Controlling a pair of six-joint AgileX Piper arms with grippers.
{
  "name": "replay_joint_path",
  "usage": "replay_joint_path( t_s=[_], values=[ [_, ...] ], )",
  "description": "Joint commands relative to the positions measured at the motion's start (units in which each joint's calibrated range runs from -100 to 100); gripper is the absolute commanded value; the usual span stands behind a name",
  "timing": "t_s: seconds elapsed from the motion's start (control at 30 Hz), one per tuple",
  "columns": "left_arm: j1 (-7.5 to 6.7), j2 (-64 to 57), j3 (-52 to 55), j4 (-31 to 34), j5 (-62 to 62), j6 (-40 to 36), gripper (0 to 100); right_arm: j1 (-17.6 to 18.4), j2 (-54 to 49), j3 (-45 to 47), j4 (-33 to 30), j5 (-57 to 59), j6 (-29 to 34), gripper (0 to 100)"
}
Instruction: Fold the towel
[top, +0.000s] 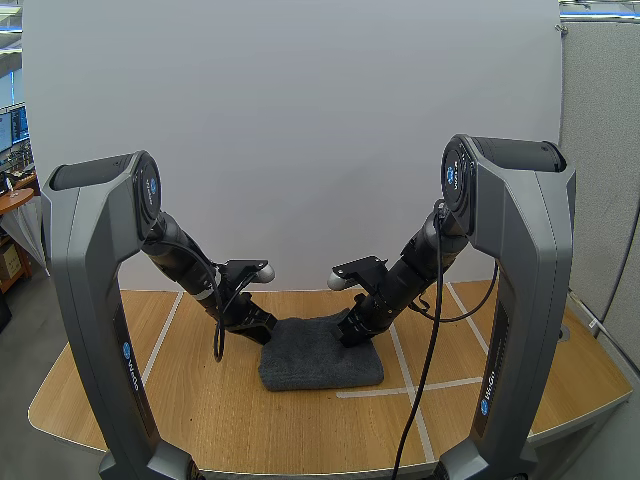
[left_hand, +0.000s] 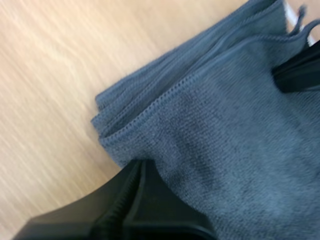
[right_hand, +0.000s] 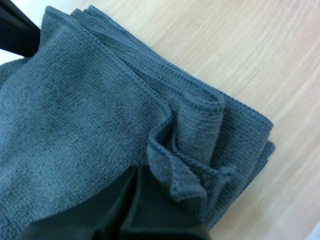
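1. Wooden surface (top: 190, 390): it looks smooth and bare around the cloth. If either arm drags sideways, the whole stack will probably slide instead of folding.
2. Dark grey towel (top: 320, 352): it lies in the middle of the surface, between your two arms, stacked in several layers. The layer edges are stepped rather than flush, so a pull on the top layer alone could fan them apart.
3. Left gripper (left_hand: 141, 165): its fingers are together, apparently shut on nothing and resting against the towel at its far left corner. You risk lifting away and leaving the towel behind.
4. Right gripper (right_hand: 136, 172): its fingers are together, pinching cloth at the far right corner, with the towel spreading away from the tips.
5. Pucker (right_hand: 202, 117): this is a rolled bunch of cloth just beside the right gripper's tips. If you release here, it will likely set as a lump in the fold. If the two arms lift unevenly, the corner could twist.
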Motion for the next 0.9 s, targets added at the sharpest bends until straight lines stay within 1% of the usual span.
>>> replay_joint_path(
  t_s=[0.0,0.07,0.2,0.33,0.53,0.67,0.73,0.8,0.87],
  values=[
    [-0.53,-4.38,-2.29,-2.42,8.73,-0.31,0,-0.36,-6.41,-0.05,-0.61,5.49,-0.59,0],
    [-0.53,-7.48,-2.29,-2.30,12.14,-0.39,0,-0.75,-9.83,-0.05,-1.16,9.76,0.18,0],
    [-0.53,-15.03,-0.30,-1.78,20.45,-0.45,0,-2.01,-16.64,0.31,-4.59,20.53,2.63,0],
    [-0.53,-22.45,5.57,-0.51,24.38,0.60,0,-2.82,-21.39,4.37,-6.35,27.08,2.63,0],
    [-0.53,-29.11,16.48,0.11,26.72,3.57,0,-2.82,-24.53,11.36,-6.93,30.59,2.41,0],
    [-0.53,-29.51,21.54,-1.04,24.56,6.25,0,-2.82,-24.41,14.67,-4.60,30.62,0.85,0],
    [-0.97,-29.27,23.90,-2.26,18.58,7.73,0,-2.41,-24.25,15.29,-3.55,30.00,0.09,0],
    [-1.90,-28.65,24.88,-2.65,14.91,8.36,0,-1.72,-24.15,15.38,-3.14,27.98,0.00,0],
    [-3.11,-27.17,25.06,-2.81,13.03,8.36,0,-0.95,-24.15,15.38,-2.74,25.88,0.00,0]
  ],
)
